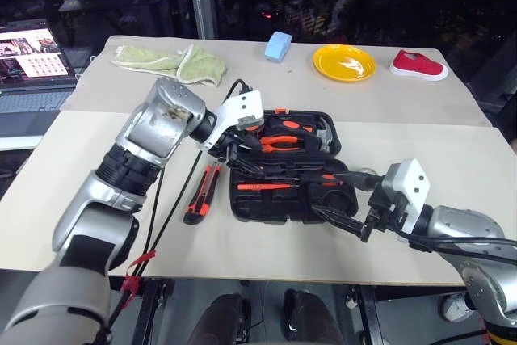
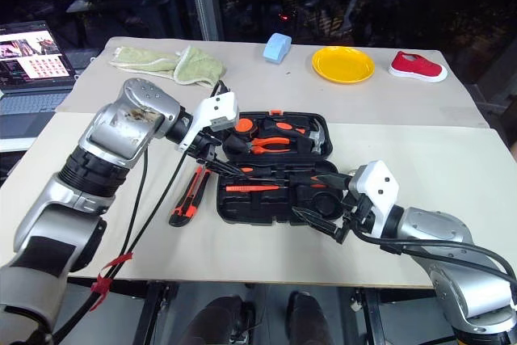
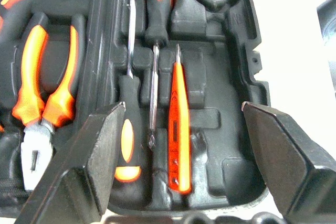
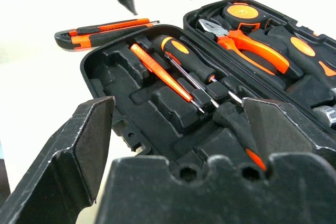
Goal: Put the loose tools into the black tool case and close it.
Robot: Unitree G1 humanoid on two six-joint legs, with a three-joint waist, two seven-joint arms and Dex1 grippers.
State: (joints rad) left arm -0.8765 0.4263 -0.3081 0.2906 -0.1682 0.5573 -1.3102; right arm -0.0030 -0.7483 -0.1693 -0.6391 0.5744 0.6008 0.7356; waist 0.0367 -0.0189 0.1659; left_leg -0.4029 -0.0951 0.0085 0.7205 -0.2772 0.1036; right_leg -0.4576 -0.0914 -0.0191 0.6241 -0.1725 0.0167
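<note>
The black tool case (image 1: 242,209) lies open in the middle of the table. Two orange-and-black screwdrivers (image 3: 128,145) (image 3: 157,3) and an orange tester pen (image 3: 178,129) rest in recesses of its near half. On the table just left of the case lies the orange-black utility knife (image 1: 202,193). My left gripper (image 1: 238,155) hovers over the case's left end, open and empty. At the case's right front corner my right gripper (image 1: 331,195) stands open with nothing between its fingers. A small grey object (image 1: 363,174) sits by the case's right edge; I cannot tell what it is.
Orange-handled pliers (image 1: 279,141) and a hammer fill the case's far half. At the back are a green cloth (image 1: 174,62), a blue block (image 1: 277,46), a yellow plate (image 1: 344,62) and a red shoe (image 1: 418,65). A laptop (image 1: 32,62) stands at far left.
</note>
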